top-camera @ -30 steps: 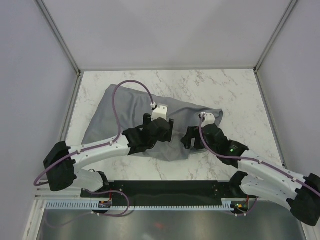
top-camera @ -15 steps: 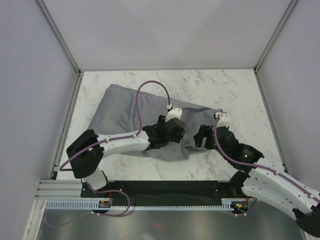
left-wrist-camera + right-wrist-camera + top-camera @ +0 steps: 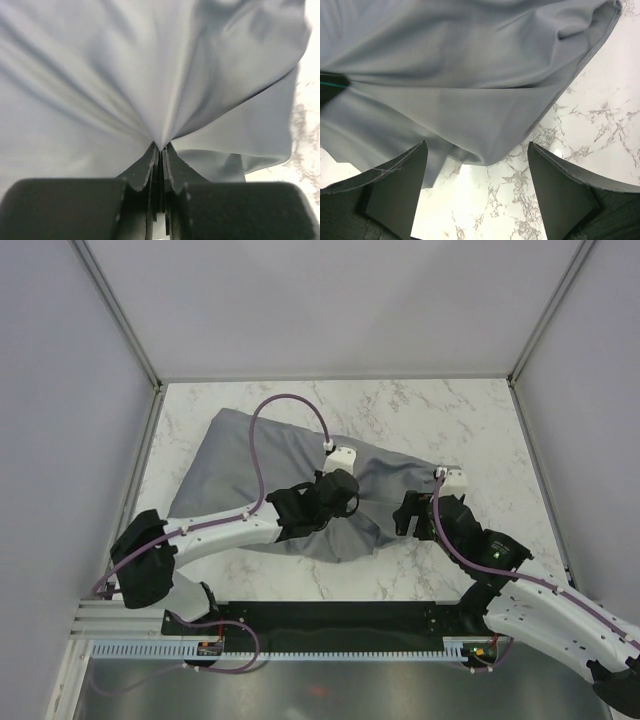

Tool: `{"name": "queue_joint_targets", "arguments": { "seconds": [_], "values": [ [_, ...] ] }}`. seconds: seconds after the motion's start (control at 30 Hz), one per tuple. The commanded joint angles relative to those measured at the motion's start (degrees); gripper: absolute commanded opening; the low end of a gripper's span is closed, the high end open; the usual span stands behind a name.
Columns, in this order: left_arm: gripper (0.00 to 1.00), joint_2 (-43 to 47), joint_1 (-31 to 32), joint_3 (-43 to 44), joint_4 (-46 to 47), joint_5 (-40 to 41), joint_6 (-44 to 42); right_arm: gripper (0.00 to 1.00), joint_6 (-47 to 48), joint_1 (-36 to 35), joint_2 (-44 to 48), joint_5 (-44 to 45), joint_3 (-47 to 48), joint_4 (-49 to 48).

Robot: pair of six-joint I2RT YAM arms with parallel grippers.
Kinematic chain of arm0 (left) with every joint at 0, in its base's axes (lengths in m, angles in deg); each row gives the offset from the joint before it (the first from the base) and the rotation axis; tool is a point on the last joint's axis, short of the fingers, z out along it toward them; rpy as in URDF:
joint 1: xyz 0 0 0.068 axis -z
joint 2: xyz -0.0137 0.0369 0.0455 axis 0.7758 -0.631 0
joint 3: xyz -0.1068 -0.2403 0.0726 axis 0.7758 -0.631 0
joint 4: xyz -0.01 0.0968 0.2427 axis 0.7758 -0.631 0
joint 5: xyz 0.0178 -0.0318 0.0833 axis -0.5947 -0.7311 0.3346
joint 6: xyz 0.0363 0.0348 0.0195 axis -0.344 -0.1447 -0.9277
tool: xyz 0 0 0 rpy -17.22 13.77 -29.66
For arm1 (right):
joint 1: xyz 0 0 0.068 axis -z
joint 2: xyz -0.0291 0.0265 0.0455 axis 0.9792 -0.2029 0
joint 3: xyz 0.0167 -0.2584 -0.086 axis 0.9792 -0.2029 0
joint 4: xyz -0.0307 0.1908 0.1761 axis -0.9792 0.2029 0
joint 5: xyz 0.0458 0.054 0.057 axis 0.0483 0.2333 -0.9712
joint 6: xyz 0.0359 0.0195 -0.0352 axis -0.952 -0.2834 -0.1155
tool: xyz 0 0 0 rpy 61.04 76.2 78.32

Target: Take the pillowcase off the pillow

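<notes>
The grey pillowcase (image 3: pixel 232 462) lies across the marble table, and no pillow is to be seen in it. My left gripper (image 3: pixel 344 502) is over the case's right half, shut on a pinched peak of the grey fabric (image 3: pixel 125 75). Folds fan out from the left gripper's closed tips (image 3: pixel 160 147). My right gripper (image 3: pixel 409 516) stands open at the case's lower right edge. In the right wrist view the pillowcase (image 3: pixel 470 75) hangs just ahead of and between the spread fingers (image 3: pixel 405 175) of the right gripper (image 3: pixel 476 146), with nothing clamped.
White marble tabletop (image 3: pixel 470 425) surrounds the case, with bare marble (image 3: pixel 600 120) to the right of its hem. Grey booth walls (image 3: pixel 60 390) close in the left, back and right. The arm bases sit on the black rail (image 3: pixel 330 620) at the near edge.
My left gripper has closed on the pillowcase fabric, bunching it into a peak. The right gripper has shifted right towards the case's lower right edge and stayed open.
</notes>
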State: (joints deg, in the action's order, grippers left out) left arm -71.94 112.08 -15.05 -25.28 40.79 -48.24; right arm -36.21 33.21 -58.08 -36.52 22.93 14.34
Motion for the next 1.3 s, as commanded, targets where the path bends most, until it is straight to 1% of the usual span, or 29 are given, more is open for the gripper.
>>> {"name": "queue_joint_targets", "arguments": {
  "seconds": [0.0,0.03,0.07,0.1,0.17,0.27,0.37,0.4,0.47,0.5,0.57,0.7,0.83,0.93,0.97,1.0,1.03,1.07,1.13,1.17,1.27],
  "values": [
    [0.10,6.9,0.0,0.8,-0.8,5.5,-2.4,0.89,0.5,0.3,0.1,2.0,2.4,0.5],
    [0.08,8.4,-0.1,0.8,-0.9,5.9,-2.7,0.89,0.4,0.3,0.0,2.1,2.6,0.5],
    [0.04,9.4,-0.3,0.6,-1.1,6.1,-3.0,0.89,0.5,0.2,0.0,2.2,2.7,0.5],
    [0.02,10.2,-1.0,0.6,-1.2,6.3,-3.3,0.89,0.7,0.3,0.0,2.3,2.7,0.4],
    [0.02,12.5,-1.9,0.4,-1.5,6.7,-3.7,0.90,1.1,0.3,0.0,2.9,3.0,0.7],
    [0.02,16.7,-5.1,-0.3,-2.1,6.1,-3.7,0.91,1.3,0.3,-0.2,3.5,3.6,0.9],
    [0.02,20.4,-9.5,-1.4,-2.0,4.3,-3.7,0.92,1.9,0.4,-0.9,3.6,4.1,0.9],
    [0.02,22.6,-12.3,-1.7,-2.0,3.1,-3.7,0.92,2.0,0.3,-1.4,3.5,4.1,0.7],
    [0.02,24.3,-15.3,-3.1,-1.5,1.2,-3.7,0.92,2.3,0.3,-2.3,2.8,3.5,-0.1],
    [0.02,25.0,-18.1,-3.7,-1.5,-1.2,-3.7,0.92,2.3,0.4,-3.1,2.0,3.0,-1.4],
    [0.02,25.0,-20.2,-5.2,-1.7,-2.5,-4.0,0.92,2.5,0.4,-4.2,1.2,1.2,-2.8],
    [0.02,24.0,-23.8,-8.4,-3.5,-3.8,-3.0,0.91,2.9,0.4,-5.8,-2.2,-1.6,-10.1],
    [0.02,22.6,-24.2,-10.8,-3.7,-6.0,-2.1,0.88,3.8,0.3,-7.7,-6.7,-3.7,-16.7],
    [0.02,21.3,-24.2,-11.6,-3.8,-7.1,-2.2,0.83,2.8,0.3,-10.2,-12.6,-4.4,-20.4],
    [0.04,20.6,-24.1,-11.7,-3.8,-7.4,-2.3,0.82,1.8,0.3,-11.2,-14.9,-4.9,-21.3],
    [0.09,20.1,-24.1,-11.6,-3.8,-7.6,-3.0,0.82,1.3,0.3,-11.3,-15.8,-5.5,-23.0],
    [0.16,19.9,-24.1,-11.6,-3.7,-8.0,-3.2,0.82,0.7,0.3,-11.4,-16.4,-7.1,-23.7],
    [0.28,19.7,-24.2,-11.7,-3.8,-8.4,-3.6,0.81,0.1,0.3,-11.5,-17.0,-7.8,-24.3],
    [0.42,20.0,-23.5,-12.0,-3.5,-8.8,-4.0,0.81,-1.5,0.3,-11.6,-18.9,-10.2,-26.1],
    [0.57,20.3,-23.2,-12.2,-3.3,-8.6,-4.3,0.79,-2.0,0.3,-11.7,-19.5,-11.0,-26.6],
    [0.76,21.3,-21.1,-11.9,-3.0,-6.6,-5.4,0.77,-4.4,-0.1,-11.9,-21.9,-14.2,-29.7]
  ]
}}
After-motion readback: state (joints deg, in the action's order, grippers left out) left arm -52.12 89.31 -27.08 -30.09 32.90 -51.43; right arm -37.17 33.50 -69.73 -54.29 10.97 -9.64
